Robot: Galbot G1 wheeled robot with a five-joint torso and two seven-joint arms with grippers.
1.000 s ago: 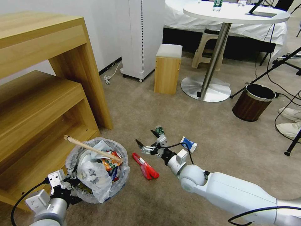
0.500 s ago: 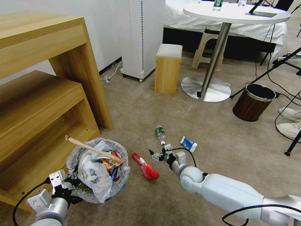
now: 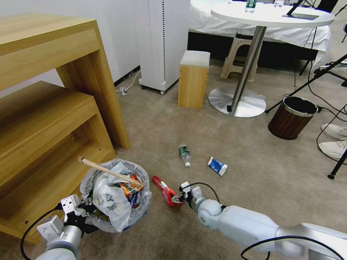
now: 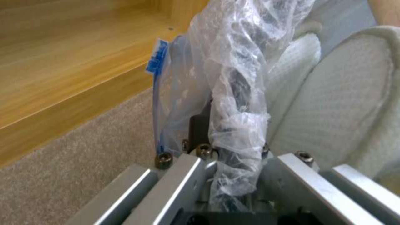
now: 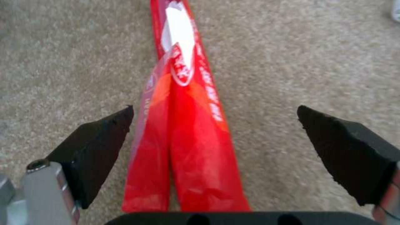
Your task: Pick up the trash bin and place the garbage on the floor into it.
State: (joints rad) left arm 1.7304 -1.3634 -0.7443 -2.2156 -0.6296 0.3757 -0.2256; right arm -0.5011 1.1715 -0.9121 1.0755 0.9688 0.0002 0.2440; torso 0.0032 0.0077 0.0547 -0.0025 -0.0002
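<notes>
Trash bin (image 3: 115, 196) rim pinched by left gripper (image 3: 84, 211) | right gripper (image 5: 214, 131) spread, low over red wrapper (image 5: 183, 131)

Beige carpet (image 3: 159, 119), wooden shelving (image 3: 47, 108).

Bare carpet (image 3: 173, 122) open around red wrapper (image 3: 167, 191); trash bin (image 3: 115, 196) and wooden shelf (image 3: 54, 119) crowd left.

The robot's right arm reaches forward and low from the lower right, its white forearm stretched toward the middle of the scene. The right gripper (image 3: 177, 198) sits close to the ground with its two dark fingertips (image 5: 98, 142) spread wide apart. The left arm is bent at the lower left, and the left gripper (image 3: 85, 211) has its metal fingers (image 4: 183, 175) clamped together.
</notes>
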